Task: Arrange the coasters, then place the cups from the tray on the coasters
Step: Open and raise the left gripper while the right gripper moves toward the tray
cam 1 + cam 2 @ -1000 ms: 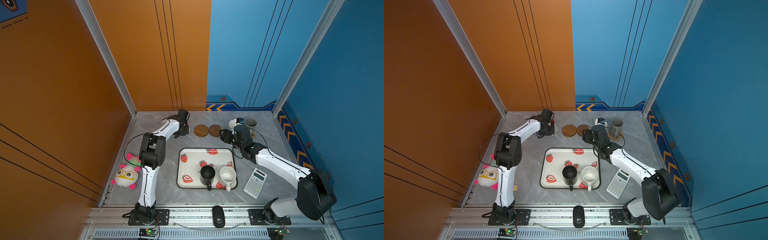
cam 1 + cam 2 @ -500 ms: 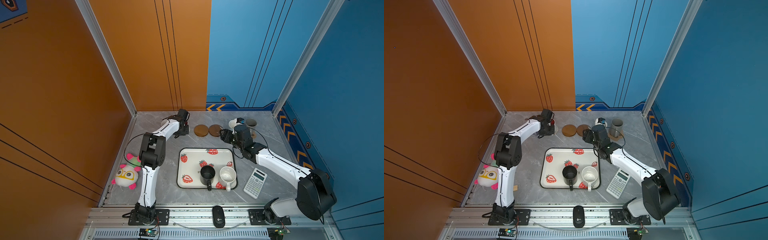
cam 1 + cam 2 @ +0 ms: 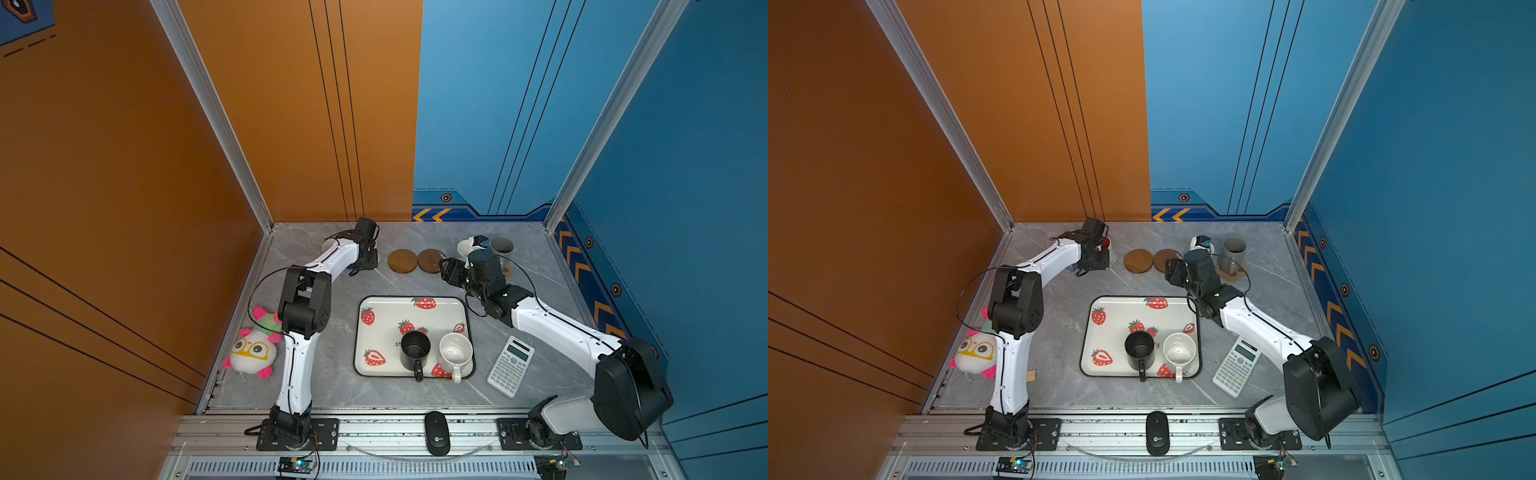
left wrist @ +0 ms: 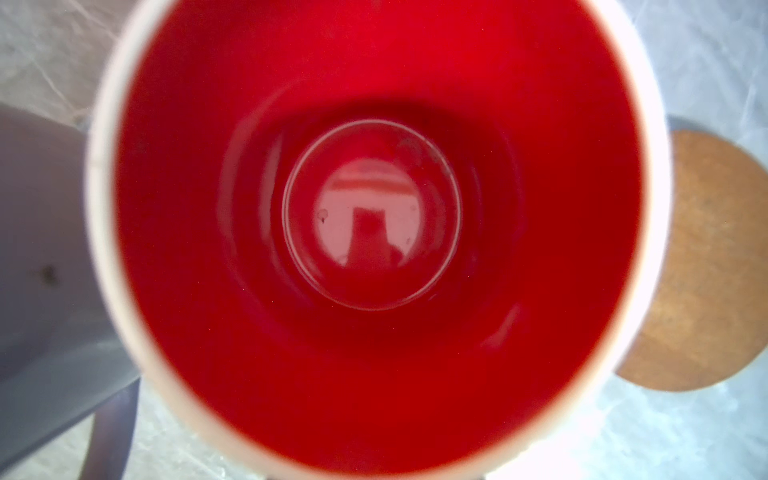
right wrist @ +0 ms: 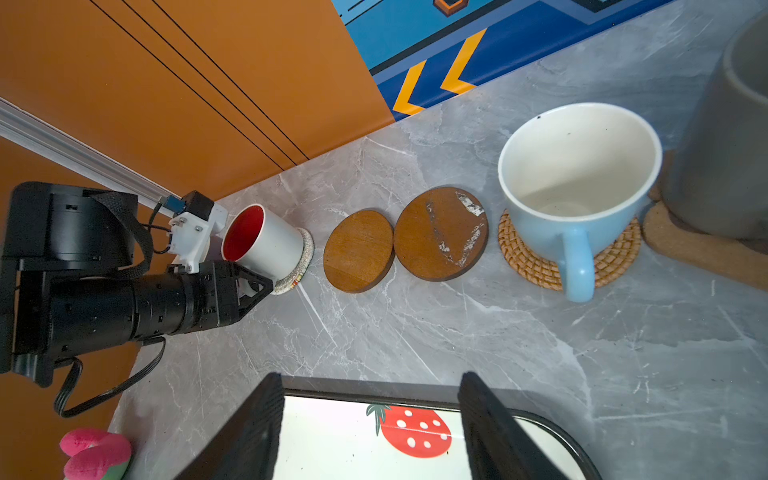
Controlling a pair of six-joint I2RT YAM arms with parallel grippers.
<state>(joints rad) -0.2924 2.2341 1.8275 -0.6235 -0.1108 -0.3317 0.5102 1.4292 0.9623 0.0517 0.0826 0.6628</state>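
The white cup with red inside [image 5: 266, 245] stands on the cream woven coaster [image 5: 305, 257] at the back left. My left gripper [image 3: 366, 258] is right at it, and its jaws are hidden. Two bare brown wooden discs [image 3: 402, 261] [image 3: 430, 261] lie beside it. The light blue cup [image 5: 573, 178] sits on the tan rattan coaster [image 5: 615, 262]. The grey cup [image 3: 1233, 251] sits on the brown paw coaster [image 3: 1231, 272]. A lavender cup [image 4: 41, 249] is next to the red-lined one. The black cup [image 3: 415, 347] and speckled cup [image 3: 455, 351] stand in the tray [image 3: 386, 307]. My right gripper [image 5: 370, 415] hangs open and empty over the tray's far edge.
A grey-white calculator [image 3: 510, 366] lies right of the tray. A plush toy [image 3: 253, 349] sits by the left arm's elbow near the left wall. A black mouse [image 3: 436, 432] rests on the front rail. Orange and blue walls close the back and sides.
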